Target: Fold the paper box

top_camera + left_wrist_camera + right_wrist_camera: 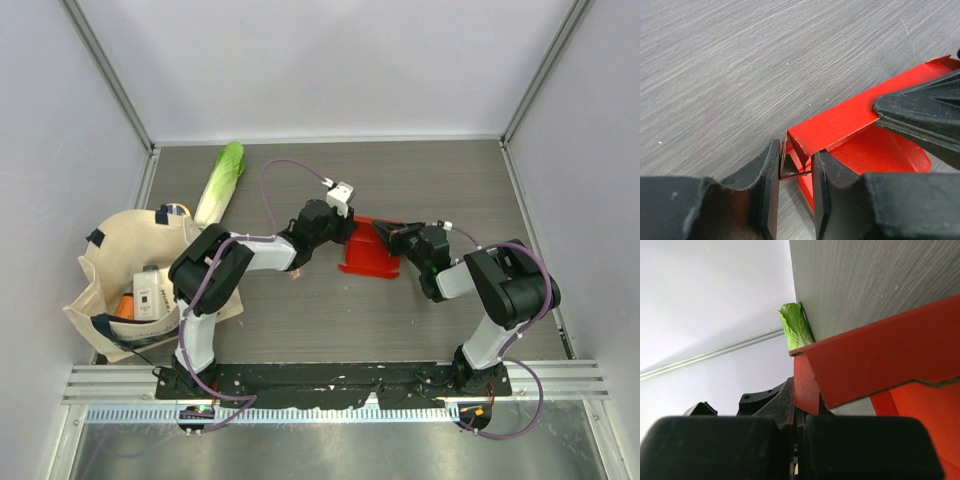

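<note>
The red paper box (368,256) lies half-formed in the middle of the table, between my two grippers. Seen from the left wrist, its long wall (850,117) stands up and a folded corner sits between the jaws of my left gripper (796,152), which press on it from both sides. My left gripper (347,240) is at the box's left end. My right gripper (393,238) is at its right end, shut on a flap of the paper box (880,365); the flap's edge runs down between the closed jaws of that gripper (799,412). Its black fingers (920,107) clamp the wall.
A green lettuce (222,180) lies at the back left and also appears behind the box as a green lettuce (796,325). A beige tote bag (120,270) with items inside sits at the left edge. White walls enclose the table on three sides.
</note>
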{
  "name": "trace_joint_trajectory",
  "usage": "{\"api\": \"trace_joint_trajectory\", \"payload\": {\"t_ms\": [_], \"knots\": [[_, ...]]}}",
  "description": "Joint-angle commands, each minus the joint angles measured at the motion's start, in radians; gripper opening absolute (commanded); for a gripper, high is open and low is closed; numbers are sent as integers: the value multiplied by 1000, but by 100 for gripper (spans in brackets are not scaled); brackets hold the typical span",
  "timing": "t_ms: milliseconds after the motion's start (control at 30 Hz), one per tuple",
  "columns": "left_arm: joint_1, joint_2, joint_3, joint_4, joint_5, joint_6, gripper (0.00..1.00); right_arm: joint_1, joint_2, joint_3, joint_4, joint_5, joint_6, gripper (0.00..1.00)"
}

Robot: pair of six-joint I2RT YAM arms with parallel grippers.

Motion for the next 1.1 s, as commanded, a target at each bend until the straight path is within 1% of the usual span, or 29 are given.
{"api": "trace_joint_trajectory", "payload": {"t_ms": [0, 67, 100, 133, 167, 200, 267, 300, 367, 400, 467, 567, 633, 700, 733, 800, 833, 900, 967, 1000, 1033, 1067], "knots": [[-60, -3, 78, -100, -161, -126, 17, 11, -5, 17, 5, -2, 8, 1], [-76, -17, 84, -119, -152, -175, 22, 11, -8, 17, 3, -2, 9, 1], [-77, -28, 72, -120, -145, -186, 27, 12, -7, 15, 6, -2, 11, 1], [-77, -38, 58, -111, -133, -192, 30, 11, -4, 14, 16, -5, 14, 1], [-77, -55, 41, -99, -131, -186, 33, 9, -4, 8, 17, -4, 14, 1], [-76, -84, 14, -93, -108, -170, 40, 11, -4, 6, 20, -7, 11, 1], [-63, -116, -23, -94, -80, -131, 44, 8, 4, -1, 31, -5, 12, 1], [-57, -147, -37, -83, -7, -114, 48, 8, 8, -3, 39, -7, 14, 1], [-34, -178, -86, -80, 48, -82, 50, 6, 18, -3, 59, -11, 21, 1], [-25, -211, -104, -70, 109, -72, 51, 5, 19, -3, 66, -14, 23, 1], [6, -248, -173, -34, 162, -37, 51, -3, 16, -1, 68, -19, 21, 1], [59, -298, -245, 9, 248, -32, 51, -9, 15, -1, 65, -25, 15, 1], [88, -313, -267, 18, 307, -29, 51, -11, 15, -1, 66, -28, 14, 1], [111, -319, -286, 18, 317, -34, 50, -11, 18, -1, 69, -30, 14, 1], [118, -315, -287, 15, 284, -35, 49, -11, 16, -1, 69, -34, 11, 1], [133, -298, -264, -28, 257, -34, 46, -11, 18, -1, 74, -36, 11, 1], [139, -273, -231, -52, 277, -32, 44, -11, 21, 0, 77, -37, 11, 1], [148, -249, -200, -50, 292, -14, 42, -11, 27, 5, 83, -47, 9, 1], [151, -206, -171, -48, 331, 23, 44, -12, 31, 6, 85, -48, 9, 1], [151, -187, -127, -65, 340, 58, 45, -11, 31, 9, 86, -50, 11, 1], [153, -164, -106, -113, 361, 76, 46, -11, 33, 11, 86, -54, 11, 1], [151, -157, -94, -120, 368, 92, 46, -11, 33, 11, 88, -56, 9, 1]]}}
